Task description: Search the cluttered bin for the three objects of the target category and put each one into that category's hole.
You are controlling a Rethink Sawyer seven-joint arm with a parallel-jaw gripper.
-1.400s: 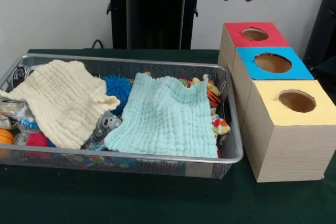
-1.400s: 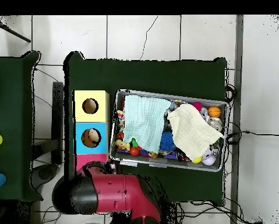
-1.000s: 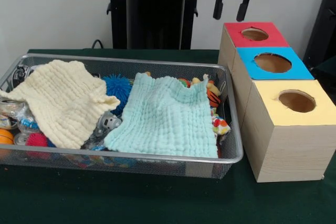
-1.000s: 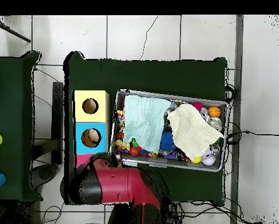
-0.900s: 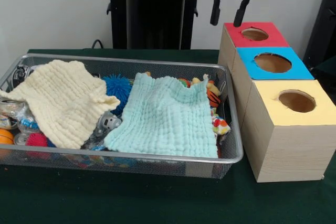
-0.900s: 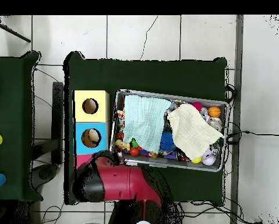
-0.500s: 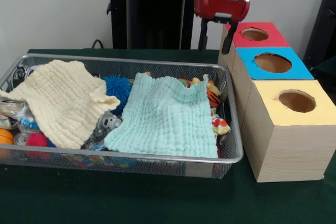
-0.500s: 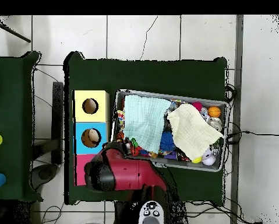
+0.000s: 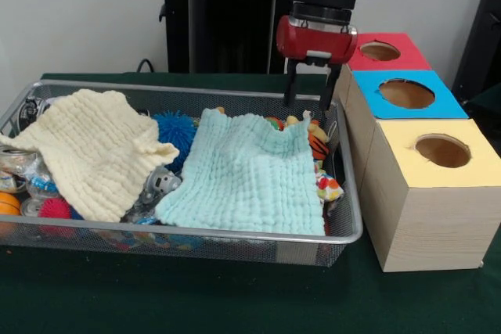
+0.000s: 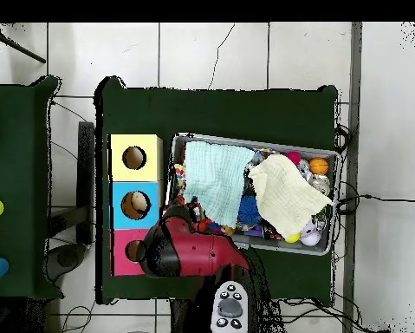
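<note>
Wire mesh bin [image 9: 348,232] on green-covered table [image 9: 235,303], long side across the front view. Contents mostly hidden under two cloths: pale mint cloth [image 9: 246,174] over the right half, cream cloth [image 9: 94,150] over the left half, one corner of it draped over the bin's left rim. Between the cloths a spiky blue ball [image 9: 174,131] shows. At the left end a spiky pink ball [image 9: 55,209], an orange ball [image 9: 8,203] and clear plastic pieces, too small to identify. Along the right wall an orange striped plush toy [image 9: 315,141] and a multicoloured soft item [image 9: 329,187] poke out past the mint cloth. Which items belong to the target category cannot be told; nothing lifted out of the bin.

Gripper [image 9: 306,90] hangs from the red and black arm [image 9: 321,5] above the bin's far right corner, just over the far edge of the mint cloth. Fingers spread apart, pointing down at a slight tilt, nothing between them. Not touching cloth or toys as far as can be seen.

Just right of the bin, three wooden boxes in a row, each with a round hole on top: yellow-topped box [image 9: 434,193] nearest, blue-topped box [image 9: 403,95] in the middle, red-topped box [image 9: 380,52] farthest. Overhead, the arm covers part of the red-topped box [image 10: 128,251]; a round object shows inside the hole of the blue-topped box [image 10: 135,205]
</note>
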